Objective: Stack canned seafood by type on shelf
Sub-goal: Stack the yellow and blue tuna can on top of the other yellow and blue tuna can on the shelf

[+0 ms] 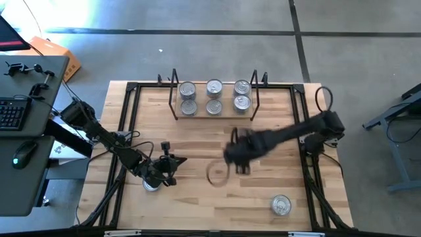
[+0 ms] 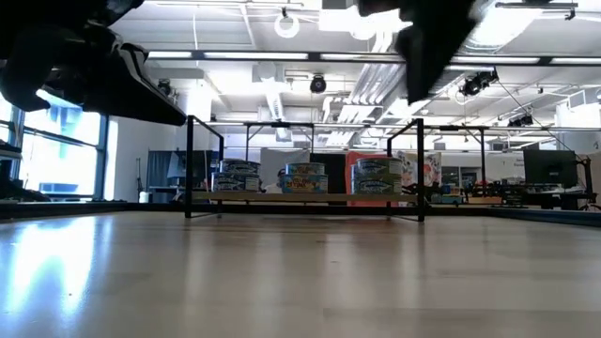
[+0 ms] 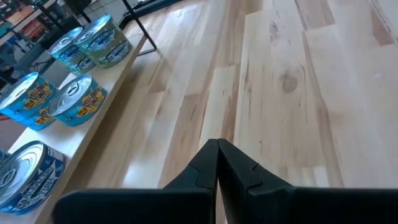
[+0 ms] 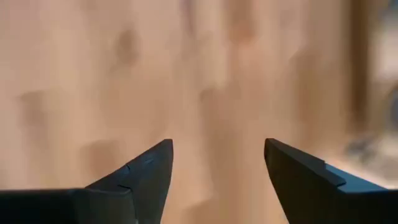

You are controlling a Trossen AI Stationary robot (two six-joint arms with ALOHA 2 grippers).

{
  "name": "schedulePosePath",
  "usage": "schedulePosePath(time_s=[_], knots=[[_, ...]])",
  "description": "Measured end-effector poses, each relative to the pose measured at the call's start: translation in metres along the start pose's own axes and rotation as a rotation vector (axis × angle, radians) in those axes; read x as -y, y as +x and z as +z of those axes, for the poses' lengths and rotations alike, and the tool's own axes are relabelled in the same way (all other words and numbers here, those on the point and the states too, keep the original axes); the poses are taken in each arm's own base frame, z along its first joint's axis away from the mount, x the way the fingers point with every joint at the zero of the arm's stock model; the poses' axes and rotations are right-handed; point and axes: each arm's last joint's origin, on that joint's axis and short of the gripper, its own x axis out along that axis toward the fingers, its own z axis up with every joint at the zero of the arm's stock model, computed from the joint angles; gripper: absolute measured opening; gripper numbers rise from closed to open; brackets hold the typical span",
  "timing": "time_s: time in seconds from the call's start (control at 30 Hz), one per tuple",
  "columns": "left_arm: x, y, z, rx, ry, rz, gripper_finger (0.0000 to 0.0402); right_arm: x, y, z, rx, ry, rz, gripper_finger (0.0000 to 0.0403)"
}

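Right claw [image 1: 237, 153] spread wide and holding nothing over mid-table; left claw [image 1: 172, 162] pinched fully together.

Seen from above, the shelf [image 1: 214, 116] sits at 12 o'clock on the table [image 1: 263, 197], a light board between black wire uprights, carrying more than 6 tins [image 1: 214, 97], some stacked two high, silver lids up. The level view shows them in a row with blue and teal labels, something red behind them. Another tin [image 1: 281, 205] stands alone on the table toward 5 o'clock, well apart from the shelf. The right arm reaches in from 3 o'clock, its claw blurred above the bare wood near the centre, its fingers [image 4: 143, 180] set far apart over the boards. The left arm comes from 9 o'clock, its claw low over the table just left of the centre, its fingers [image 3: 242, 177] pressed tip to tip, empty.
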Motion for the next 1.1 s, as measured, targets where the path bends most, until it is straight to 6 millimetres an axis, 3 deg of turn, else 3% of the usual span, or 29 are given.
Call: schedulePosePath(time_s=[0.2, 0.3, 0.53, 0.67, 0.8, 0.93, 1.1], knots=[[0.000, 0.001, 0.003, 0.020, 0.003, -0.002, 0.0000, -0.083, -0.026, -0.053, -0.118, 0.225, 0.091, 0.0209], [0.000, 0.001, 0.007, 0.049, 0.005, -0.003, 0.0000, -0.120, -0.030, -0.088, -0.134, 0.346, 0.085, 0.0176], [0.001, 0.001, 0.018, 0.126, 0.031, -0.032, 0.0000, -0.174, -0.015, -0.164, -0.187, 0.709, 0.111, 0.0094], [0.001, 0.001, 0.022, 0.153, 0.051, -0.030, 0.0000, -0.178, 0.004, -0.189, -0.336, 0.848, 0.080, 0.0063], [-0.002, 0.004, 0.024, 0.158, 0.040, -0.020, 0.0000, -0.172, 0.026, -0.198, -0.425, 0.898, 0.057, 0.0042], [-0.004, 0.008, 0.025, 0.157, 0.023, -0.062, 0.0000, -0.160, 0.044, -0.188, -0.451, 0.858, 0.102, 0.0029], [-0.006, 0.011, 0.026, 0.166, 0.008, -0.103, 0.0000, -0.133, 0.060, -0.153, -0.374, 0.763, 0.119, 0.0021]])
